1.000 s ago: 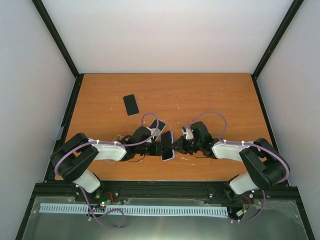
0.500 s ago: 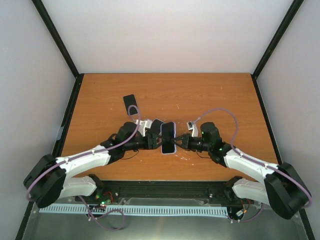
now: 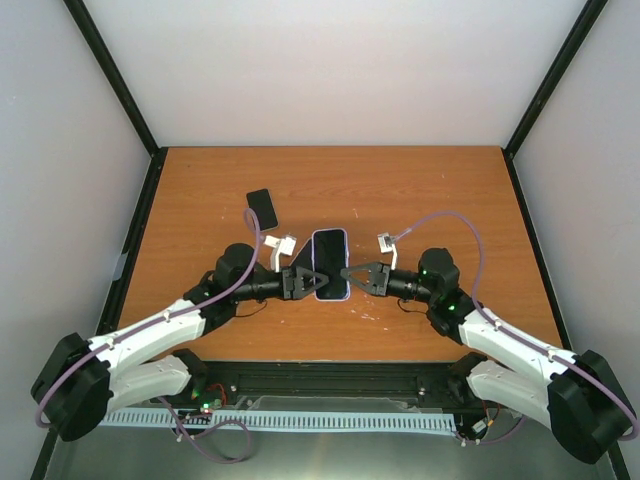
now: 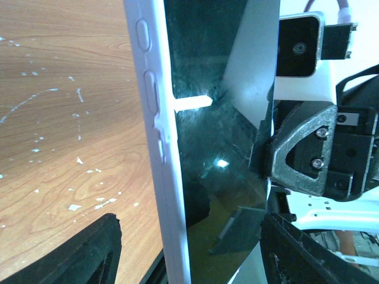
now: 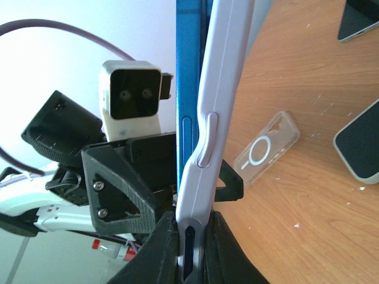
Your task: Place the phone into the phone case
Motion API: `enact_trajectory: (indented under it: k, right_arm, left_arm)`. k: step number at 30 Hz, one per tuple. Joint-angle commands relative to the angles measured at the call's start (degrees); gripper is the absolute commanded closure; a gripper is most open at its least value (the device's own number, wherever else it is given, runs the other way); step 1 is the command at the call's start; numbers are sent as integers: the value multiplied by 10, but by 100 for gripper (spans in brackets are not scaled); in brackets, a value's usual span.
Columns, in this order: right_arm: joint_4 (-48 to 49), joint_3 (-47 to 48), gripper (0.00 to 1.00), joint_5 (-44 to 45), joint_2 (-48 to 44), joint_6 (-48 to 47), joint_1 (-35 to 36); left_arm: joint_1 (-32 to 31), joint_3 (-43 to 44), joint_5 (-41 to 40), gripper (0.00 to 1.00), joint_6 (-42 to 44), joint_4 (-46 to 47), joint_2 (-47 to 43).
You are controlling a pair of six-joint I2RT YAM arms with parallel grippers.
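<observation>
Reaching farther over the table [image 3: 450, 190] than a second ago, both arms have carried the phone [image 3: 330, 262] slightly farther from the near edge. The right gripper [image 3: 350, 276] stays pinched on the lilac phone case [image 5: 220, 112] along the phone's side. The left gripper [image 3: 312, 283] straddles the opposite edge, jaws spread, apparently not touching. A second phone [image 3: 262, 209] lies toward the far-left corner.

Phone [image 3: 330, 263] between left hand [image 3: 309, 282], right hand [image 3: 351, 276]
</observation>
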Motion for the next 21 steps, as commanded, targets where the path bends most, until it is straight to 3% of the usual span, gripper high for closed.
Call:
enact_trajectory:
  k: [1, 6, 11, 18, 21]
  right_arm:
    - [89, -2, 94, -34, -11, 19, 5]
    - [84, 1, 93, -44, -14, 24, 4]
    - [29, -6, 88, -38, -36, -2, 5]
    - [-58, -16, 50, -27, -89, -26, 5]
    - [-64, -27, 41, -39, -90, -21, 4]
  left_arm:
    - [3, 11, 49, 47, -13, 64, 5]
    - [3, -14, 80, 70, -57, 164, 16]
    - [3, -32, 83, 85, -82, 224, 20]
    - [3, -19, 78, 95, -66, 207, 24]
    - [3, -14, 80, 95, -64, 211, 25]
